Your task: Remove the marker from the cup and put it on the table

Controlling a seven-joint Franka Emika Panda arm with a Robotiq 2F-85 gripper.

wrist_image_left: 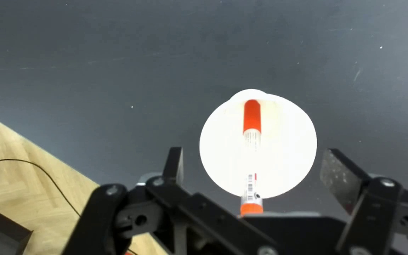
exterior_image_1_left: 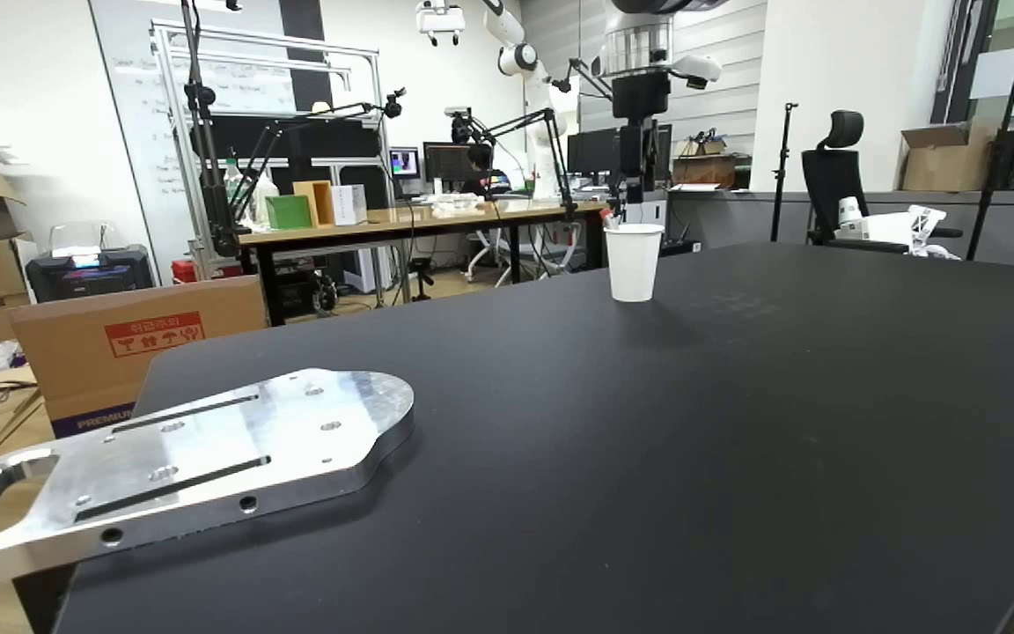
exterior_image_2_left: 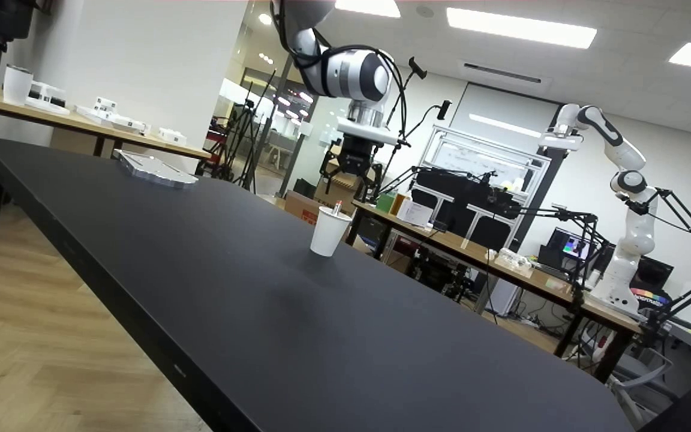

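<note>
The white cup (exterior_image_1_left: 633,267) stands upright on the black table (exterior_image_1_left: 665,467) near its edge. It also shows in an exterior view (exterior_image_2_left: 329,234). The marker leans inside the cup, its upper end above the rim in both exterior views (exterior_image_1_left: 609,220) (exterior_image_2_left: 337,207). In the wrist view the marker (wrist_image_left: 252,136) has a white body with a red end in the cup (wrist_image_left: 289,148) and an orange-red end reaching past the rim. My gripper (wrist_image_left: 255,164) is open and empty, its fingers on either side of the cup in that view. In both exterior views the gripper (exterior_image_1_left: 639,189) (exterior_image_2_left: 350,180) hangs above the cup.
A silver metal plate with a handle (exterior_image_1_left: 243,440) lies at the table's edge. It also shows far from the cup in an exterior view (exterior_image_2_left: 156,169). A cardboard box (exterior_image_1_left: 137,352) stands beside the table. A wooden bench (exterior_image_2_left: 471,249) stands behind the cup.
</note>
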